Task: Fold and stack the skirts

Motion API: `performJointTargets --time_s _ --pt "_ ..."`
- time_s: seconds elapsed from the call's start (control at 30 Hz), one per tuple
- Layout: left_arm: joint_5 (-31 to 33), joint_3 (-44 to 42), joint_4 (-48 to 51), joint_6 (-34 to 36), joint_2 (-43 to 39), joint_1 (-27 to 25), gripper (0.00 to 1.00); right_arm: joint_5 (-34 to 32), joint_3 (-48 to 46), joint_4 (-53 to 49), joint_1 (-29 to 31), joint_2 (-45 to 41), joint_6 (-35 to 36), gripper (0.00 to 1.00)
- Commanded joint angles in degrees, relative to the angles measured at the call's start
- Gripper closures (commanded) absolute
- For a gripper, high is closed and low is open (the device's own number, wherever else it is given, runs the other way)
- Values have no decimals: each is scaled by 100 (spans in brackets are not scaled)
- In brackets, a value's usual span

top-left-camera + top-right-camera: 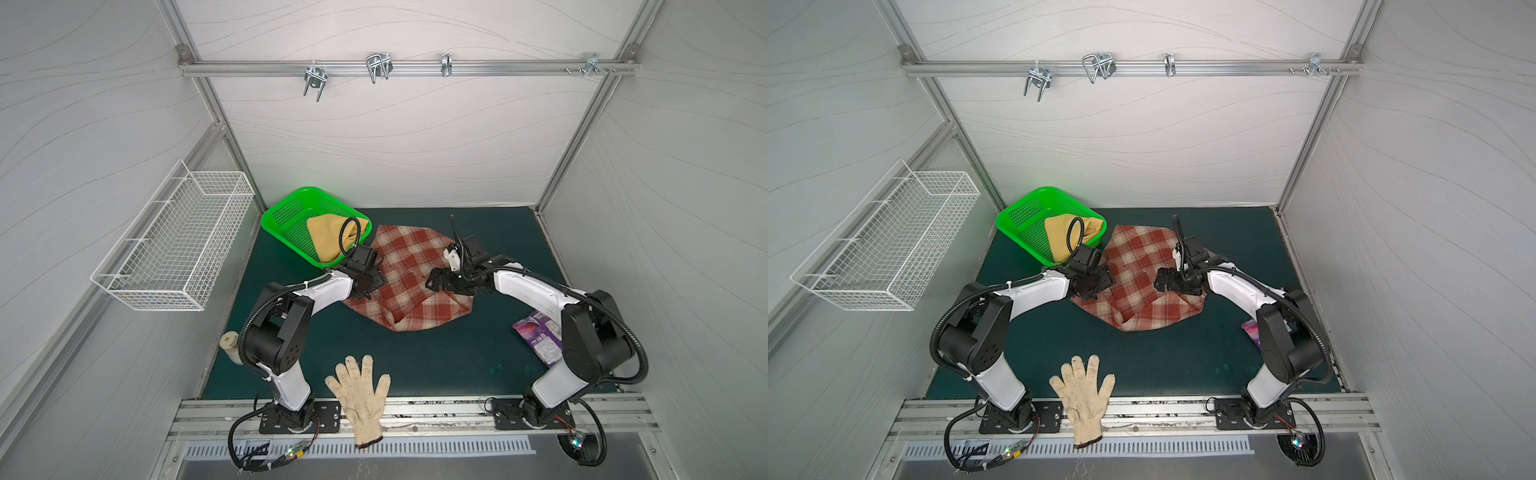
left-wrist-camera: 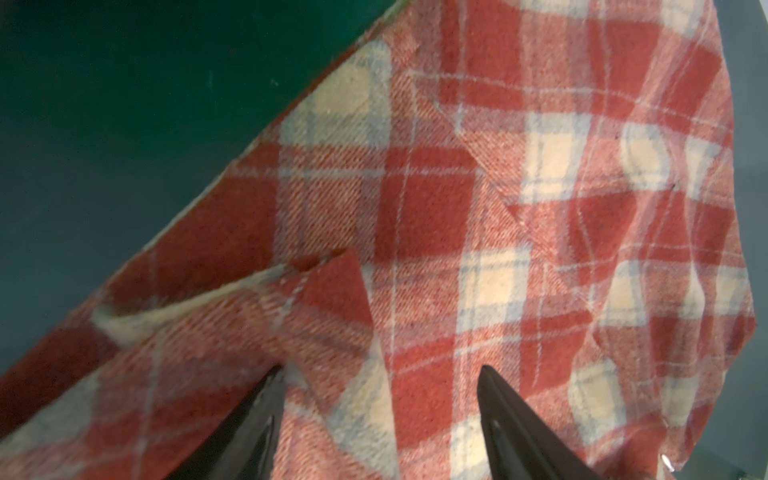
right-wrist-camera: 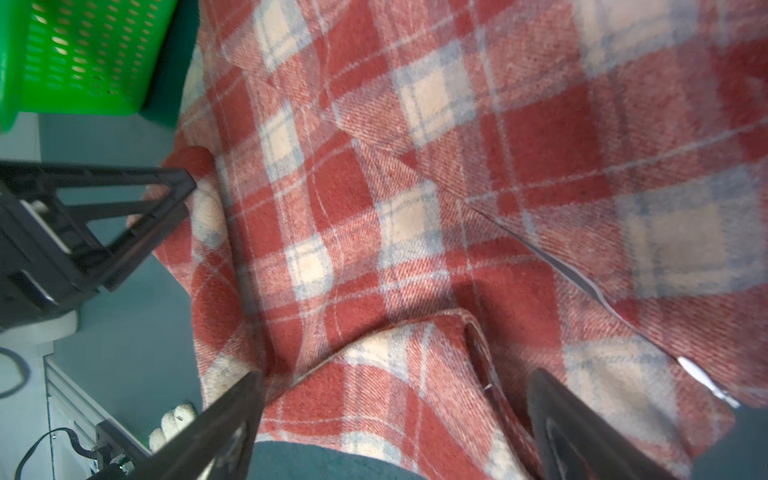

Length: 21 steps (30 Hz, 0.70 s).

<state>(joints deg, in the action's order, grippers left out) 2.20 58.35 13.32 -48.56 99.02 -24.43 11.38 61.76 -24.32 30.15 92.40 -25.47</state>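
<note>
The rust-red and cream plaid skirt (image 1: 407,286) (image 1: 1138,278) lies rumpled on the green mat in both top views. The mustard-yellow skirt (image 1: 326,241) (image 1: 1059,239) sits in the green basket (image 1: 286,208). My left gripper (image 1: 365,291) (image 2: 382,370) is down on the plaid skirt's left edge, jaws apart around a raised fold of cloth (image 2: 332,299). My right gripper (image 1: 434,284) (image 3: 395,374) is low over its right side, open, its fingers straddling a folded-over hem (image 3: 415,365). Nothing is gripped on either side.
An off-white knitted glove (image 1: 361,395) lies at the front edge of the mat. A purple packet (image 1: 538,336) sits by the right arm's base. A white wire basket (image 1: 174,245) hangs on the left wall, with a beige bottle (image 1: 229,345) below it.
</note>
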Motion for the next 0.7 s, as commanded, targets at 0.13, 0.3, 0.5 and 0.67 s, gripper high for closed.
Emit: performJointTargets --time_s 0.13,0.3,0.5,0.67 --pt "298 559 855 390 293 17 41 99 -117 192 39 -96 41 1" --pt "602 918 1581 759 475 0 45 172 -146 258 44 -63 30 1" --pt "919 1139 1893 971 638 -70 51 206 -186 304 52 -90 9 1" --pt "939 1361 2019 1031 916 -80 55 233 -199 306 72 -134 21 1"
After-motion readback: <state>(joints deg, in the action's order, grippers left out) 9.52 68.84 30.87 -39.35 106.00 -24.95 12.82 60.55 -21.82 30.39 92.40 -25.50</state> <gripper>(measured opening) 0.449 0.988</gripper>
